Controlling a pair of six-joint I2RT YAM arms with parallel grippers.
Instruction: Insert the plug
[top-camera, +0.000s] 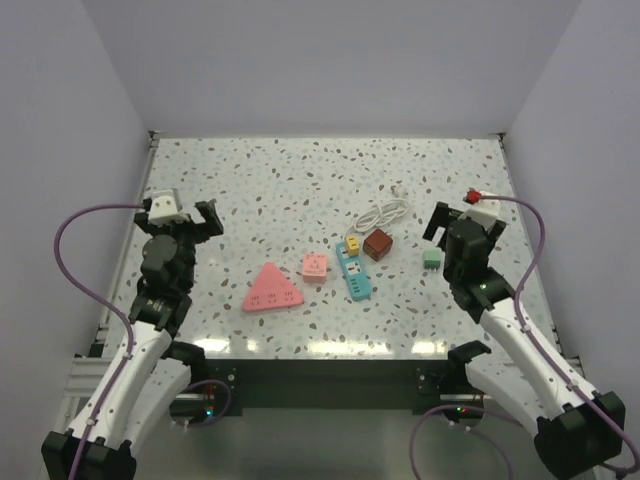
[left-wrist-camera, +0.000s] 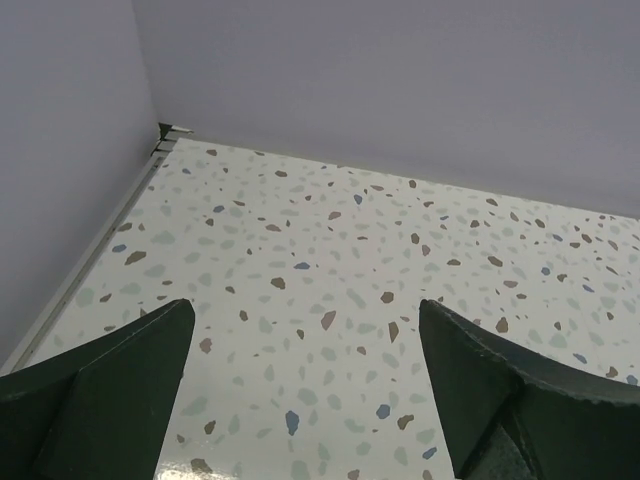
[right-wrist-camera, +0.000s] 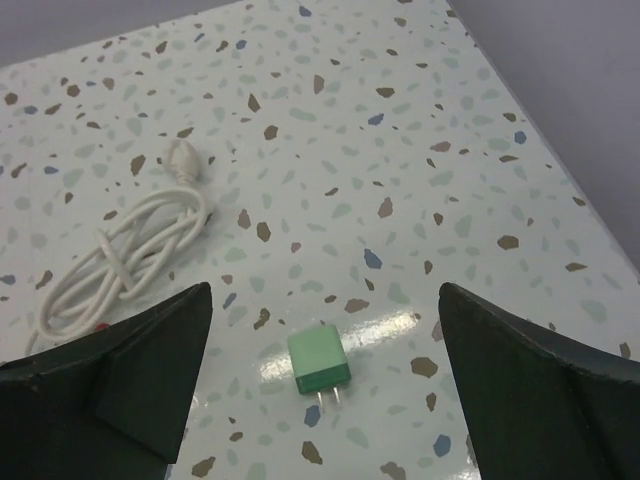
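While both grippers are standing wide open and empty, the small green plastic cube plug (right-wrist-camera: 319, 363) is lying flat on the speckled table (right-wrist-camera: 400, 150), prongs toward the right gripper (right-wrist-camera: 320, 400). Judged light, rigid, slick-sided; best pinched across its flat faces.

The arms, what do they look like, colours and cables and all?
Both arms have white lower links and black joints and upper sections. Each wrist carries a white camera block; the right one has a red connector. A purple cable loops along each arm. The jaws are dark green-black wedges.
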